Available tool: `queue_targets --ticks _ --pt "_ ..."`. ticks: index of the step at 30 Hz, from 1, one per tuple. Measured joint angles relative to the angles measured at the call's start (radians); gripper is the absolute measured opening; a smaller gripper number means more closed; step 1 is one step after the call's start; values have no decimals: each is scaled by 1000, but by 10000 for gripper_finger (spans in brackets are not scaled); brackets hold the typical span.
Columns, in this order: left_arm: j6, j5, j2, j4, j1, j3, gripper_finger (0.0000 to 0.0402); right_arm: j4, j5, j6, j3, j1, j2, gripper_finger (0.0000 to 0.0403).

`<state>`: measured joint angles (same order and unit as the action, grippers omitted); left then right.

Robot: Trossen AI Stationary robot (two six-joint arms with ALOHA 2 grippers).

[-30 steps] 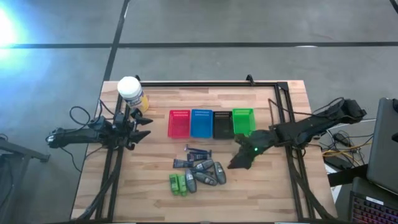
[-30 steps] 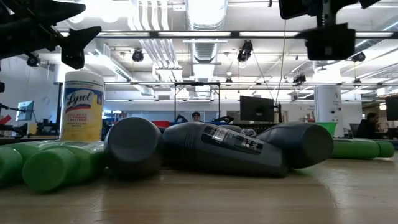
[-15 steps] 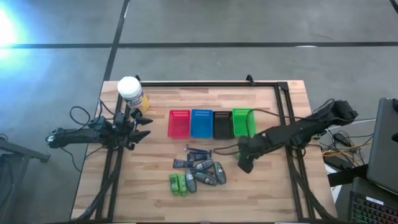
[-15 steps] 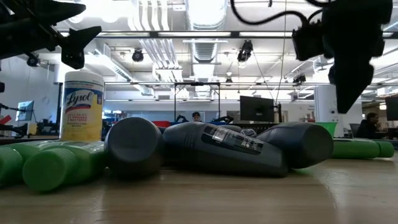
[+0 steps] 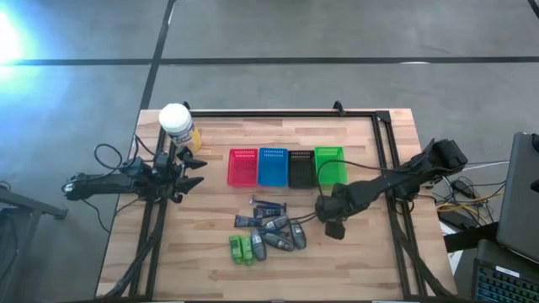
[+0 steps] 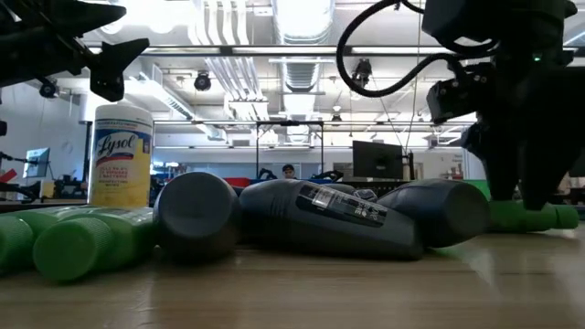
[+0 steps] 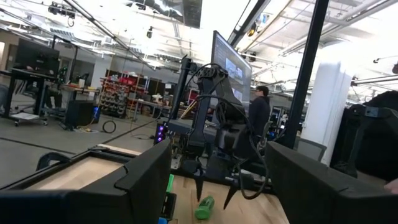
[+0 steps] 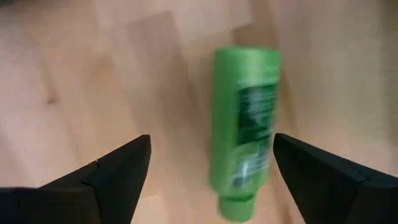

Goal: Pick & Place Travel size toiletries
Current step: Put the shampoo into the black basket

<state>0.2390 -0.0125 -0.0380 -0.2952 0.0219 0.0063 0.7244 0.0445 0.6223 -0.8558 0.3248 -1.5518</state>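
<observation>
The toiletries lie in a pile [image 5: 268,234] near the table's middle: grey bottles [image 6: 320,217], green bottles [image 5: 242,249] and blue razors [image 5: 269,204]. One green bottle [image 8: 242,130] lies apart on the wood to the pile's right, and the left wrist view shows it too [image 7: 204,208]. My right gripper [image 8: 212,140] is open and points down just above it, one finger on each side; from above, the gripper [image 5: 333,224] hides the bottle. My left gripper [image 5: 195,172] waits open at the table's left side.
Red [image 5: 242,167], blue [image 5: 272,167], black [image 5: 301,168] and green [image 5: 330,163] baskets stand in a row behind the pile. A white-lidded yellow jar [image 5: 177,122] stands at the far left corner. A black frame [image 5: 278,112] runs round the table.
My right gripper has come down from high above the table to just over the green bottle, shifting slightly toward the near edge. It has tipped from slanting to pointing down. The left arm and the pile have kept still.
</observation>
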Motion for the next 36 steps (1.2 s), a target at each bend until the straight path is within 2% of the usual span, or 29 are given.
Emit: queue_targets --ticks 4,13,23,29,36 --pt "0 0 0 0 0 0 264 -2 63 -31 0 0 1 346" --pt "0 0 0 0 0 0 264 -5 60 -23 14 7 -17 353" --pt "0 0 0 1 0 0 264 -32 35 -17 37 9 -83 328" --pt "0 0 0 1 0 0 264 -52 35 9 33 9 -62 284" --pt "0 0 0 0 0 0 264 -55 -12 137 8 9 -22 191"
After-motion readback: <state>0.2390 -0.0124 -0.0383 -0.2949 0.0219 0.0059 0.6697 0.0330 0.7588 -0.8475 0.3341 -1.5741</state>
